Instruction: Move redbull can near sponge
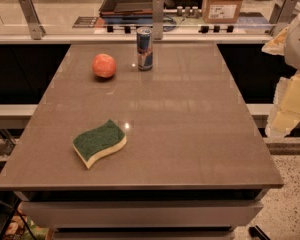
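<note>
The redbull can (pixel 144 48) stands upright near the far edge of the brown table (pixel 190 124), just right of an orange-red round fruit (pixel 104 65). The sponge (pixel 99 142), dark green on top over pale yellow foam, lies flat at the near left of the table, far from the can. My gripper (pixel 288 101) shows as pale yellow and white parts at the right edge of the view. It is off the table's right side and well away from both the can and the sponge. It holds nothing that I can see.
A glass partition on metal brackets (pixel 158 15) runs behind the table's far edge. Beyond it stand a cardboard box (pixel 223 3) and a dark tray (pixel 131 2). The speckled floor (pixel 290 209) shows at the right.
</note>
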Available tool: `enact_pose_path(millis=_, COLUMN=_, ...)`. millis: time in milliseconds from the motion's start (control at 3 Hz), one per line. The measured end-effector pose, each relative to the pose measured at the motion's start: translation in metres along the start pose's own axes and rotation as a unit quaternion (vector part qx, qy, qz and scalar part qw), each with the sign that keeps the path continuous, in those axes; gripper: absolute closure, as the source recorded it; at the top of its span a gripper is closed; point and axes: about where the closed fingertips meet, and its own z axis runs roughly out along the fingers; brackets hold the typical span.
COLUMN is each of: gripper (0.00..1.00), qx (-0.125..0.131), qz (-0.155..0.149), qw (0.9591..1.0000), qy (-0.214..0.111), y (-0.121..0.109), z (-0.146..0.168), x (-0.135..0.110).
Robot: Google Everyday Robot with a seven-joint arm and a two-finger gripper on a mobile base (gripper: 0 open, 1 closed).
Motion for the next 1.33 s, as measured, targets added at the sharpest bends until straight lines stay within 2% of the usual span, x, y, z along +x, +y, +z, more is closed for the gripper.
enact_pose_path(millis=333, gripper=0.00, qx=0.000, qz=0.000, qw=1.0000, qy=0.000, y=0.000, z=0.000, x=0.000)
enact_pose_path(millis=667, gripper=0.00, qx=0.017, qz=0.004, qw=0.9998, qy=-0.002, y=-0.010, z=-0.005, x=-0.003)
enact_pose_path(millis=1000, gripper=0.00, qx=0.031, qz=0.017, qw=0.9991, qy=-0.023, y=-0.039, z=-0.003, x=-0.008)
enact_pose_path(millis=1333, gripper=0.00, qx=0.036, qz=0.043, qw=0.9944, qy=-0.089, y=-0.074, z=0.018, x=-0.014)
